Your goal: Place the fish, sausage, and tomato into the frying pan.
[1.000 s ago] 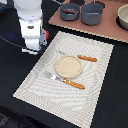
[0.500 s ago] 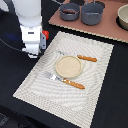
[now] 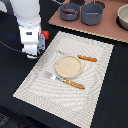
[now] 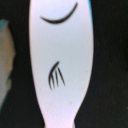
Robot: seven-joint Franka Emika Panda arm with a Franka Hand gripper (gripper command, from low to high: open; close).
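Over the last second the arm barely shifts, its gripper point(image 3: 31, 50) low near the tabletop's left edge right over the fish point(image 4: 61, 65), jaw state unclear, so all three foods are probably still outside the frying pan point(image 3: 69, 11) at the far edge.

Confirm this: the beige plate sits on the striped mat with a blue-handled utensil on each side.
One thing is wrong: the handles are orange, not blue. The exterior view shows the plate on the mat, with the orange-handled fork on one side and an orange-handled second utensil on the other.
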